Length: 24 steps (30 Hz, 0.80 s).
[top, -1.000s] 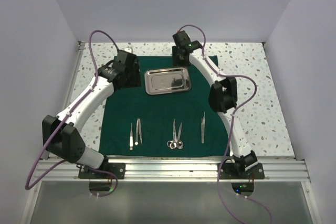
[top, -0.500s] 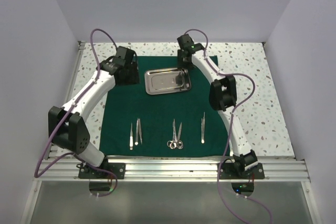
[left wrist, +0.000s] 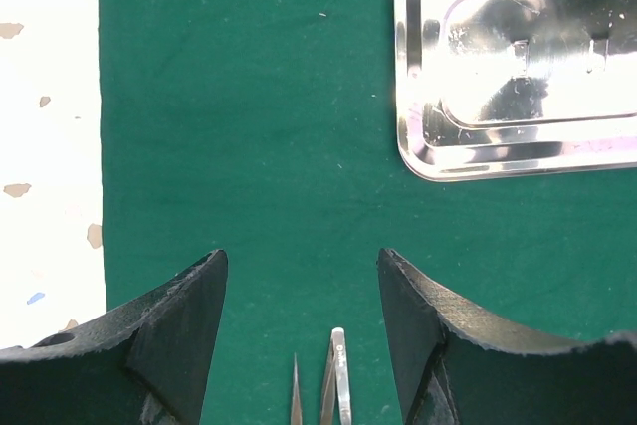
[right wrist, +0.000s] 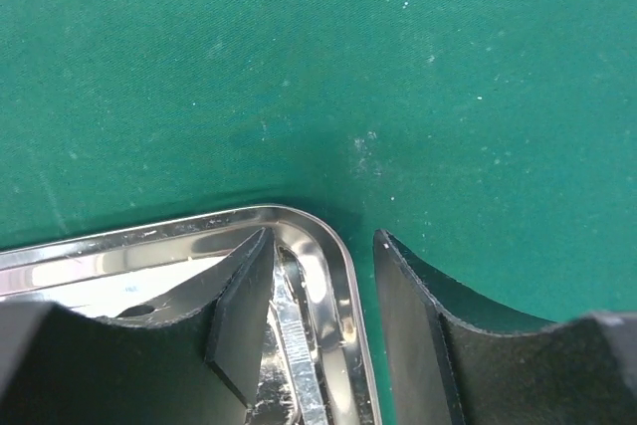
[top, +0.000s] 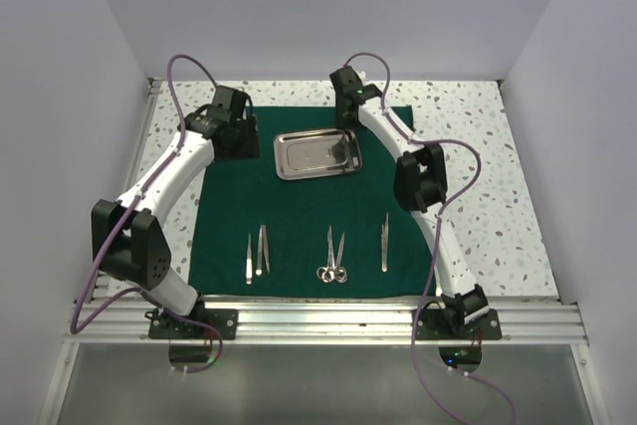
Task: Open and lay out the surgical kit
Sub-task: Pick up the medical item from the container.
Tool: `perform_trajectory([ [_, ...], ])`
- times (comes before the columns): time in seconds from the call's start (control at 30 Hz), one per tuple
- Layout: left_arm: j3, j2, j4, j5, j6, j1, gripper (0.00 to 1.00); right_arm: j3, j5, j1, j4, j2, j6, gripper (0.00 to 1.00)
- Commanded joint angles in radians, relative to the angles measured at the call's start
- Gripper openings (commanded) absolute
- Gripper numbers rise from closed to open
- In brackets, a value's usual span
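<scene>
- Top external view: the cloth (top: 299, 211) lies spread flat on the speckled table (top: 478, 146), filling the middle of the frame.
- I see the tray (top: 314, 153) on the upper part of the cloth, long side running left to right, with nothing in it that I can make out.
- Along the lower part of the cloth the tools lie in a row, each apart from the next: two tweezers (top: 256, 253) at lower left, scissors (top: 333, 258) in the centre with their rings toward the bottom edge, and one more pair of tweezers to the right of the scissors.
- The left gripper (top: 239, 138) hangs over the cloth just left of the tray; the right gripper (top: 348, 128) sits at the tray's upper right corner.
- Left wrist view: my left gripper (left wrist: 301, 261) has its jaws spread wide. It holds nothing.
- The tray's left end shows at the upper right of that frame, clear of both fingers (left wrist: 179, 325). Two tweezer tips poke in at the bottom centre, between the fingers. A strip of table runs down the left edge.
- Right wrist view: my right gripper (right wrist: 323, 246) has its jaws parted and set astride a rounded corner of the tray. One finger is inside the tray and the other is outside it, over the cloth.
- The rim runs between the jaws, and I see a gap on the inner side, so they are not clamped on it.
</scene>
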Motion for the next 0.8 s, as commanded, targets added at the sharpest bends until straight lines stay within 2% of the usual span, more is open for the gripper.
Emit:
perform_trajectory([
  [0.0, -0.012, -0.001, 0.045, 0.041, 0.038, 0.021, 0.66, 0.018, 0.050, 0.017, 0.021, -0.094, -0.005, 0.49],
  [0.33, -0.078, -0.021, 0.080, 0.067, 0.046, 0.053, 0.65, 0.022, 0.025, 0.088, 0.019, -0.086, -0.014, 0.48],
  [0.77, -0.089, -0.035, 0.069, 0.058, 0.050, 0.078, 0.65, 0.031, 0.051, 0.079, 0.019, -0.056, -0.003, 0.48],
])
